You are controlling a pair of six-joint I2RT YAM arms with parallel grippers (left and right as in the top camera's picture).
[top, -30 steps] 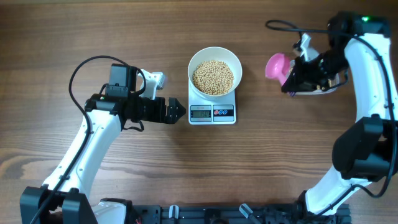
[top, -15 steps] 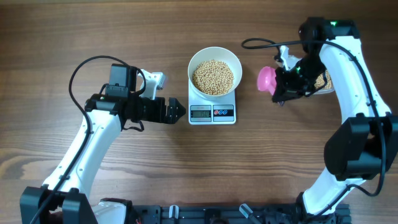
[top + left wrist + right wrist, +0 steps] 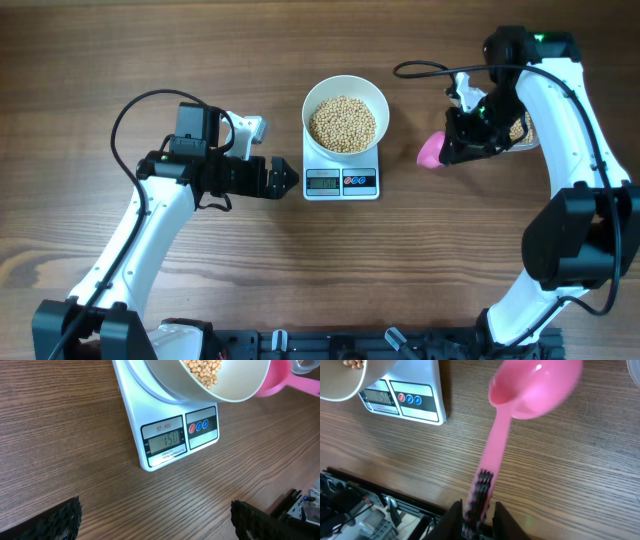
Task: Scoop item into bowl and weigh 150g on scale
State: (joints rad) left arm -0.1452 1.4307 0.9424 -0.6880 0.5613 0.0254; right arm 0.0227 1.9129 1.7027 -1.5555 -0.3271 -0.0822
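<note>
The white bowl (image 3: 310, 104) holds pale-tan beans (image 3: 343, 123) and stands on the white scale (image 3: 341, 182). In the left wrist view the scale (image 3: 165, 435) reads 150 under the bowl (image 3: 235, 390). My left gripper (image 3: 292, 178) stands open just left of the scale, low over the table, with nothing between its fingers (image 3: 60, 520). My right gripper (image 3: 477, 520) is right of the scale. Its jaws stand slightly apart around the handle of an empty pink scoop (image 3: 535, 385). The scoop (image 3: 430, 150) is blurred, loose in the jaws, and its head is in the air above the table.
A clear tub (image 3: 520, 128) with more beans sits behind my right arm at the far right. The right wrist view shows the scale (image 3: 415, 400) at its upper left, with a dark rail along the table's front edge (image 3: 380, 500).
My right gripper has carried the pink scoop from the tub toward the scale. Its jaws have loosened and the scoop head has dropped toward the table. The left arm has not moved.
</note>
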